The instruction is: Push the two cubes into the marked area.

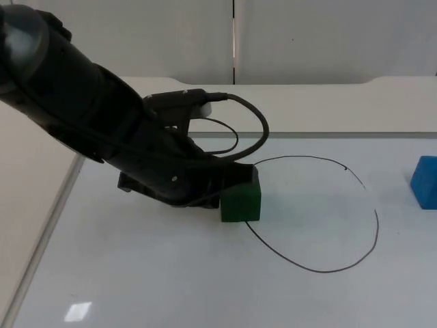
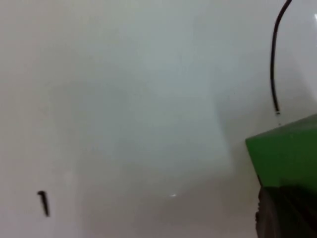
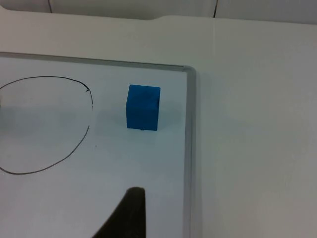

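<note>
Green cube (image 1: pixel 241 203) is seen just right of centre in the top view, sitting on the left edge of the black drawn outline (image 1: pixel 328 269), so it is only partly inside the marked area. The left hand (image 1: pixel 229 183) is pressed against the cube's left side, a placement judged suited to shoving it rightward across the line; whether its fingers are open or closed cannot be told. The blue cube (image 1: pixel 425 182) lies at the right edge of the frame, outside the outline, on the white surface (image 1: pixel 171 273). The right arm waits, its dark fingertip (image 3: pixel 126 215) near the blue cube (image 3: pixel 143 107); the right hand's state cannot be told either.
</note>
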